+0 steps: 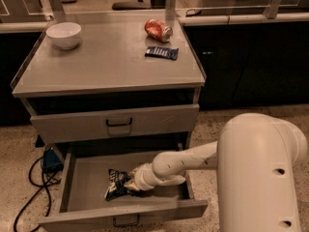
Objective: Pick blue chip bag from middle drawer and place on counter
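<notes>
Gripper (129,181) is inside the open middle drawer (82,175), its tip against the blue chip bag (115,184) and lost in the crumples; the jaws are closing on it. The bag lies on the drawer floor, front-left of centre. The arm (186,162) housing stands just right of the drawer. The counter (106,64) holds a bowl (63,35), a can (158,30) and a bar wrapper (161,52).

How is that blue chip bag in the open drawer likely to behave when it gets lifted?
The chip bag looks crumpled, so it will probably flex and sag rather than hold shape. Being a thin packet, it is likely light. Its surface looks slick, so it might slip from the gripper, which is at its edge inside the drawer.
</notes>
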You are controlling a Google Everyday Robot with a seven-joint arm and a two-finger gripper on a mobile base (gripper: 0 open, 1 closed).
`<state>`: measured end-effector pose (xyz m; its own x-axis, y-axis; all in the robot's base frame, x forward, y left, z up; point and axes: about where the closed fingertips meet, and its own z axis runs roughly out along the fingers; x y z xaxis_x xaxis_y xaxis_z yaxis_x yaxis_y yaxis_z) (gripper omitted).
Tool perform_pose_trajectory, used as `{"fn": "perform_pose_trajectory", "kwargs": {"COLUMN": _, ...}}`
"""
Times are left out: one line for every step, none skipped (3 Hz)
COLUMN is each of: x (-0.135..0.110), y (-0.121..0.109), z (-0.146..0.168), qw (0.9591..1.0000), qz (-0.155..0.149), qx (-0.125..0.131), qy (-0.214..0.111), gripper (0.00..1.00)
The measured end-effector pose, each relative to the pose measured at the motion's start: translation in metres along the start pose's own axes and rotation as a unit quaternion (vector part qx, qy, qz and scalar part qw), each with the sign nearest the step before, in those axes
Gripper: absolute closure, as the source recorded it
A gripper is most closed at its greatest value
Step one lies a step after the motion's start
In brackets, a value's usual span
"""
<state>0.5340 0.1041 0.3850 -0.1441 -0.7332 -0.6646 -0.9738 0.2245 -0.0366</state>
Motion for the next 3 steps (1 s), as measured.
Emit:
{"fn": "perform_pose_trajectory", "kwargs": {"x": -0.016, "y": 0.004, "z": -0.029, "qw": 0.9997, "qz": -0.011, "qx": -0.022, "qy": 0.003, "gripper": 1.00}}
{"fn": "perform_pose_trajectory", "kwargs": {"x": -0.043, "y": 0.001, "z": -0.085, "qw": 0.9988, "qz": -0.021, "qx": -0.045, "qy": 0.001, "gripper": 1.00}}
{"fn": "perform_pose_trajectory", "kwargs": {"x": -0.068, "y": -0.009, "z": -0.154, "qw": 0.9983, "qz": -0.026, "qx": -0.052, "qy": -0.003, "gripper": 1.00}}
